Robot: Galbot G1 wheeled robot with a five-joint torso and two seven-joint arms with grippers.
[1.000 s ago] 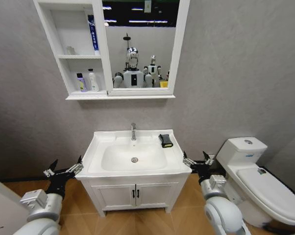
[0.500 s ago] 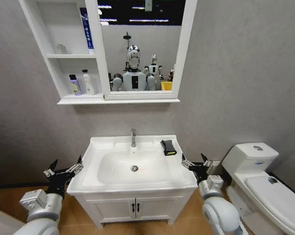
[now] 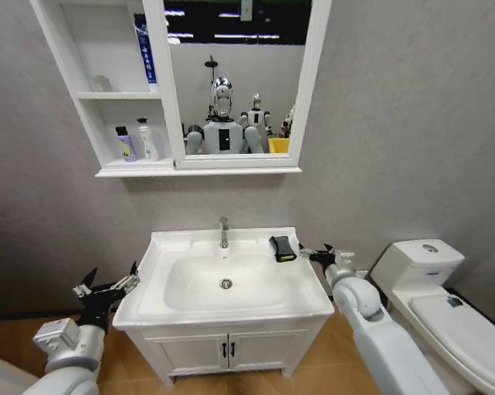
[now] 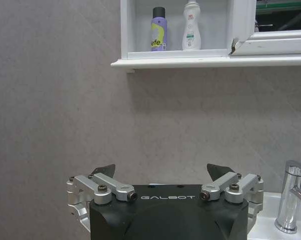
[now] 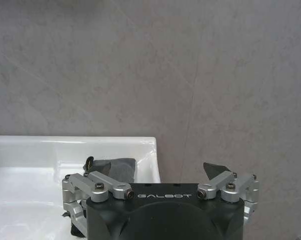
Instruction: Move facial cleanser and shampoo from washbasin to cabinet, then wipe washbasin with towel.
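Observation:
The white washbasin (image 3: 175, 247) tops the vanity below the cabinet (image 3: 312, 99). The black towel (image 3: 282, 248) with its yellow-green edge lies on the basin's back right rim. My right gripper (image 3: 320, 252) hovers open just right of it, well above the rim; in the right wrist view the towel (image 5: 115, 167) shows past one finger (image 5: 93, 176) of this gripper (image 5: 153, 171). My left gripper (image 3: 108, 286) waits open to the left of the basin. A purple bottle (image 3: 126, 143) and a white bottle (image 3: 149, 138) stand on the cabinet's lower shelf; I cannot tell which is the shampoo or the facial cleanser.
A chrome faucet (image 3: 224, 231) stands at the basin's back. A blue tube (image 3: 145, 49) leans on the upper shelf. A white toilet (image 3: 445, 288) sits close on the right, behind my right arm. The grey wall lies straight ahead.
The camera rose and closed in on the basin a second ago. My right arm has lowered and reached forward to the basin's right rim near the towel. The left gripper has stayed put.

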